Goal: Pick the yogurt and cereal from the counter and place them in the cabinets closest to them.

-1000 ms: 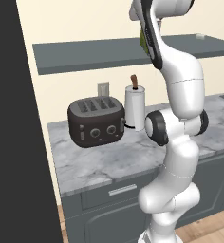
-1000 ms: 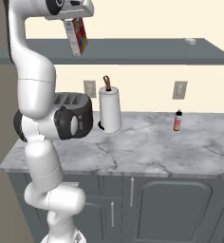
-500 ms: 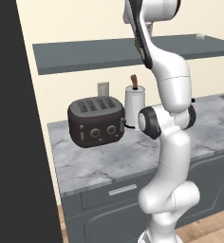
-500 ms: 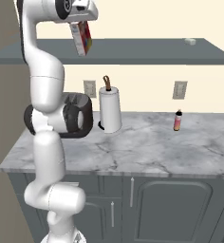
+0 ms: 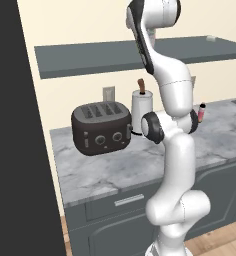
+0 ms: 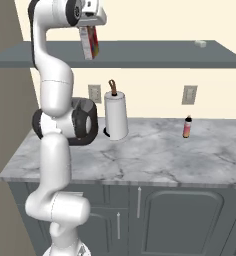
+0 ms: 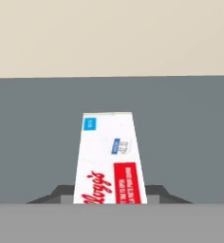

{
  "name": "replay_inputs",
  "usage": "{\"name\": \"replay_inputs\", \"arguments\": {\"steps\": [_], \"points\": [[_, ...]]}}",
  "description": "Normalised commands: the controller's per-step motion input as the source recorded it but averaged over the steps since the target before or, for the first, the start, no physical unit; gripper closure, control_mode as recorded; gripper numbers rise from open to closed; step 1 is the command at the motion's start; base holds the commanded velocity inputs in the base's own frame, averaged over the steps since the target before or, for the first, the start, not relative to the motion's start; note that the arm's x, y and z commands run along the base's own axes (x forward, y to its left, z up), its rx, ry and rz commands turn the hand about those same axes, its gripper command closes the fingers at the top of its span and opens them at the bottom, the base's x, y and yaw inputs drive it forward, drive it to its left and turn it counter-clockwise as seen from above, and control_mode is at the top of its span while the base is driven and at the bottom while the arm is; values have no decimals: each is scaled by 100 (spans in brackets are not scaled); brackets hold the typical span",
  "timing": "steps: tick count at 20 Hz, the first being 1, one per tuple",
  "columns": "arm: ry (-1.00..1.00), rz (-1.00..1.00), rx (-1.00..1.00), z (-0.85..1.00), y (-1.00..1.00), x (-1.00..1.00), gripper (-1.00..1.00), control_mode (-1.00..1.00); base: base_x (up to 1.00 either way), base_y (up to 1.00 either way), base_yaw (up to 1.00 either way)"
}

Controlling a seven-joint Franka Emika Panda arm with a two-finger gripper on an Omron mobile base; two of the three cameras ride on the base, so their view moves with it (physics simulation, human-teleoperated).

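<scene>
Left base view: arm was raised high, upper link crossing in front of the cabinet shelf (image 5: 90,57). Hand itself hidden behind the arm's top joint here. Below the hand's level, the tabletop (image 5: 115,172) carried a dark toaster (image 5: 101,128), a paper-towel roll (image 5: 141,110) and a slim pink bottle (image 5: 201,113) partly behind the arm. The yogurt (image 5: 210,38) sat on the far end of the shelf, well off to the side of the arm.

Right base view: hand (image 6: 91,31) was up at shelf height, fingers pointing down, closed on the top of the cereal (image 6: 90,43). Box hung upright below the hand, its lower end level with the shelf slab; whether it touched the slab could not be told. Paper-towel roll stood almost straight below the hand on the tabletop; bottle further off. Yogurt showed as a small pale cup at the shelf's far end, well apart from the hand.

Hand view: cereal box filled the centre, white face with red and blue print, clamped between the fingers. Grey shelf surface lay directly beyond it, beige wall behind that.
</scene>
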Motion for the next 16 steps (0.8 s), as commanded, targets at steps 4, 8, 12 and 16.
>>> {"name": "replay_inputs", "arguments": {"steps": [4,8,12,16], "points": [[8,-1,0,0,0,50,100,-100,0,0,0],[1,-1,0,0,0,16,100,-100,0,0,0],[1,0,0,0,0,31,100,-100,0,0,0],[6,0,0,0,0,51,100,-100,0,0,0]]}}
